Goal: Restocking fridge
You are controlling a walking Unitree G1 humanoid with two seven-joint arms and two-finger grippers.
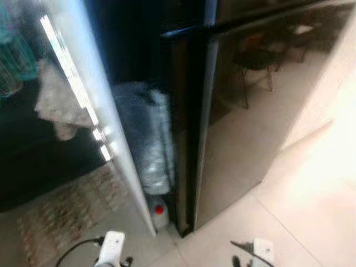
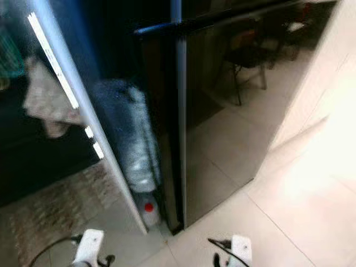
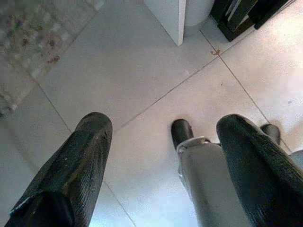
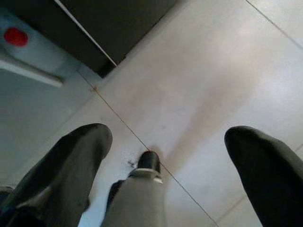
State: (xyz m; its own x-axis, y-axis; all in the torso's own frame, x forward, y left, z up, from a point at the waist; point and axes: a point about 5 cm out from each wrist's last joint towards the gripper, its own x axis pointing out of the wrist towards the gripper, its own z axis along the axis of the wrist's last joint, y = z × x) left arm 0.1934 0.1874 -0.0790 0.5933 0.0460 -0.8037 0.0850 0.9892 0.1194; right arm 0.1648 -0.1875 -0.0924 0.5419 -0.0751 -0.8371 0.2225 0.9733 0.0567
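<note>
Left eye view: red-capped jug beside black fridge; both pincers wide apart, empty.

Pale tiled floor, brightly lit on the right

Light floor tiles run beneath; a patterned rug lies at the left. A dark glossy panel reflects a chair. A cloth hangs at upper left.

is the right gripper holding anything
No, the right gripper has its jaws spread apart with only bare floor tiles between them.
</note>
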